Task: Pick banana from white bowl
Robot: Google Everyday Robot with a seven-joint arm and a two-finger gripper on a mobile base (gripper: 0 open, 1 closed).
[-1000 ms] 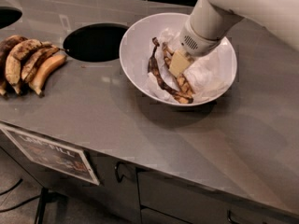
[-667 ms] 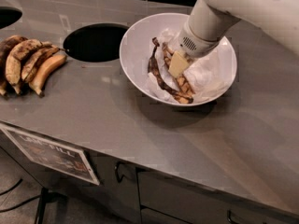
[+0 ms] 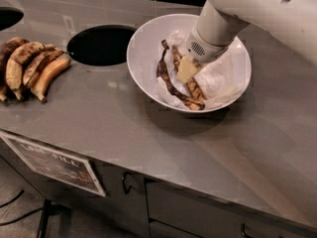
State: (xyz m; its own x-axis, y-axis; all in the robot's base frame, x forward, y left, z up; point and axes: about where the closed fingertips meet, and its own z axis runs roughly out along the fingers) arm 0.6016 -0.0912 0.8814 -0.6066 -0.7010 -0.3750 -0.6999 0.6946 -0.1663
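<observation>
The white bowl [image 3: 143,48] stands on the grey counter, lined with crumpled white paper. In it lies the banana [image 3: 194,88], short, fairly straight, yellow-brown and speckled. A thinner, darker, curved banana [image 3: 165,78] lies just left of it. My gripper [image 3: 187,69] reaches down into the bowl from the upper right and sits right over the middle of the banana, hiding that part. The white arm covers the bowl's far right rim.
A bunch of bigger bananas [image 3: 29,68] lies on the counter at the left. A round hole [image 3: 101,44] opens in the counter between the bunch and the bowl. A second hole [image 3: 7,18] shows at the far left. The counter's front edge runs below, with drawers under it.
</observation>
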